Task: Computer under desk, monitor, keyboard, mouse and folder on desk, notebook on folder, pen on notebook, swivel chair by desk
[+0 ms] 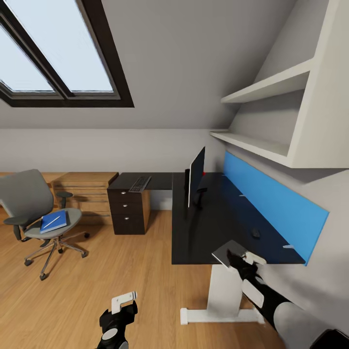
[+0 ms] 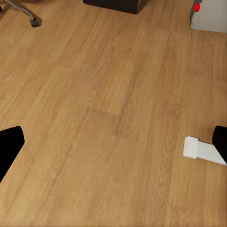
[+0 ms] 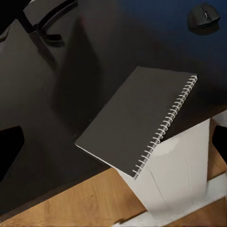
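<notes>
One long black bench (image 1: 228, 228) carries the monitor (image 1: 196, 178) mid-top, keyboard (image 1: 140, 183) at its far left end. Folder (image 1: 53, 221) and pen (image 1: 51, 222) lie on the chair (image 1: 34, 213). Notebook (image 3: 137, 120) overhangs the near edge, not held, below the open right claw (image 1: 235, 259); left claw (image 1: 121, 303) gapes, empty.

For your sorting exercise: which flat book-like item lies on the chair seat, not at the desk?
The bright blue folder, with a pen on it; the grey spiral notebook is at the desk edge.
</notes>
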Available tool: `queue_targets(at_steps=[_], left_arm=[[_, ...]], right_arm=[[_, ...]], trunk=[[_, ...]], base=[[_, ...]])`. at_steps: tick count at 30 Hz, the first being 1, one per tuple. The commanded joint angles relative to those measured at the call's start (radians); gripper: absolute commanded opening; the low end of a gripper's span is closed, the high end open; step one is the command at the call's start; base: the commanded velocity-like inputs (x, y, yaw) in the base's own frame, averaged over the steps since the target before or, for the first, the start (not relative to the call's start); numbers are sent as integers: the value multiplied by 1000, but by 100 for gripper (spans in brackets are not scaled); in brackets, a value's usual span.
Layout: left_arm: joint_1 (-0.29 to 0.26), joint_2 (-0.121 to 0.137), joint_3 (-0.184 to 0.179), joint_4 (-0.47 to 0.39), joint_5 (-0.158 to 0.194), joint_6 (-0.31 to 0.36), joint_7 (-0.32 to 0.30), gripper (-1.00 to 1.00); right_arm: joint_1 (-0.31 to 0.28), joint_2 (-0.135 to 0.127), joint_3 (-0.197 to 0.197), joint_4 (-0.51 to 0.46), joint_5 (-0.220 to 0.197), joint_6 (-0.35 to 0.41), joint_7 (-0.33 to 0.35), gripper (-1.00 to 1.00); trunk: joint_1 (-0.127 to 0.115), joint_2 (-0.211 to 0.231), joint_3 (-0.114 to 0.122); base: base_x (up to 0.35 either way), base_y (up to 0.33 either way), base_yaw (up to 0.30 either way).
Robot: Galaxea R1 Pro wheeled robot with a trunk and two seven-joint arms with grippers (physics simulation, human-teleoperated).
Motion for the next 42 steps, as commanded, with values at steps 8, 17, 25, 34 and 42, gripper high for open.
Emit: queue_targets(at_steps=[8, 17, 25, 34, 42], left_arm=[[-1, 1, -5, -2, 4, 3, 8, 100], [-1, 2, -6, -2, 3, -21, 8, 100], [-1, 4, -5, -2, 0, -57, 4, 100], [-1, 4, -5, -4, -2, -58, 4, 100], [-1, 26, -6, -18, -1, -59, 1, 100]], right_arm=[[-106, -3, 9, -3, 104, 196, -63, 100], [-138, 21, 9, 17, 169, 360, -165, 100], [-139, 26, 14, 28, 179, 326, -171, 100], [-140, 27, 15, 56, 204, 322, -179, 100], [-140, 26, 15, 95, 215, 324, -180, 100]], trunk=[[0, -1, -2], [0, -1, -2], [0, -1, -2], [0, -1, -2], [0, -1, -2]], base=[[0, 0, 0], [90, 0, 0], [175, 0, 0], [254, 0, 0], [118, 0, 0]])
